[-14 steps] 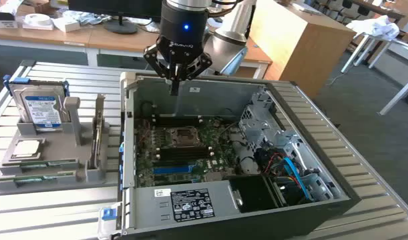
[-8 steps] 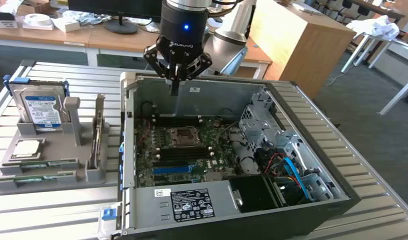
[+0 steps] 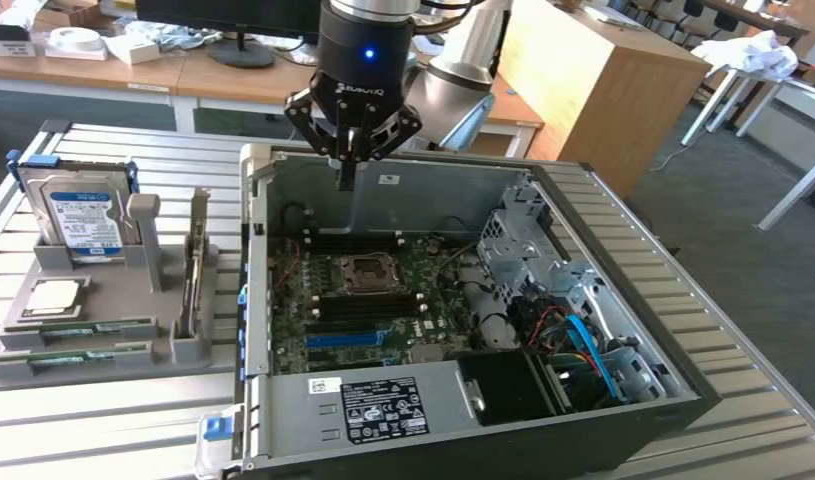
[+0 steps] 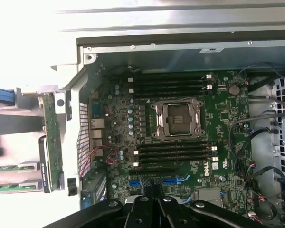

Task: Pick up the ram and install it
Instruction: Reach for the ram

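Note:
Two ram sticks (image 3: pixel 84 328) lie flat in the slots of a grey holder (image 3: pixel 114 300) at the exterior view's left, thin green boards with small chips; the wrist view catches their ends (image 4: pixel 8 167). My gripper (image 3: pixel 347 180) hangs over the far rim of the open computer case (image 3: pixel 380 200), well to the right of the holder. Its fingers (image 4: pixel 153 197) are pressed together and hold nothing. Below it lies the green motherboard (image 4: pixel 218 114) with black memory slots (image 4: pixel 173 154) beside an empty processor socket (image 4: pixel 177 119).
The holder also carries an upright hard drive (image 3: pixel 82 215), a square silver processor (image 3: pixel 54 298) and an expansion card (image 3: pixel 194 270) standing on edge. Cables and a drive cage (image 3: pixel 567 300) fill the case's right side. Desks and a wooden cabinet (image 3: pixel 607 70) stand behind.

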Robot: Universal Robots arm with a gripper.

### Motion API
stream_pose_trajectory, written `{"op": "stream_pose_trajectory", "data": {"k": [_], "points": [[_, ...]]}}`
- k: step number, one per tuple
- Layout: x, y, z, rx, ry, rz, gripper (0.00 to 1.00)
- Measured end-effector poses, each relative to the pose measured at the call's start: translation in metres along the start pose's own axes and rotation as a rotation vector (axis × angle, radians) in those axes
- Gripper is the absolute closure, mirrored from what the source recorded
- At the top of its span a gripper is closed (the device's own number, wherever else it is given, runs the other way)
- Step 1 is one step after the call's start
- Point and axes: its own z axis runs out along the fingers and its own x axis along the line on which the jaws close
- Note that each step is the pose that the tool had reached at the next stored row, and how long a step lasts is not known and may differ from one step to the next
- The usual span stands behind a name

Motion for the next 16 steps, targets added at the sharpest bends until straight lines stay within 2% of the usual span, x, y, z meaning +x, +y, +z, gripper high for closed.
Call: {"op": "stream_pose_trajectory", "data": {"k": [16], "points": [[0.022, -0.0016, -0.0001, -0.0002, 0.0000, -0.001, 0.90]]}}
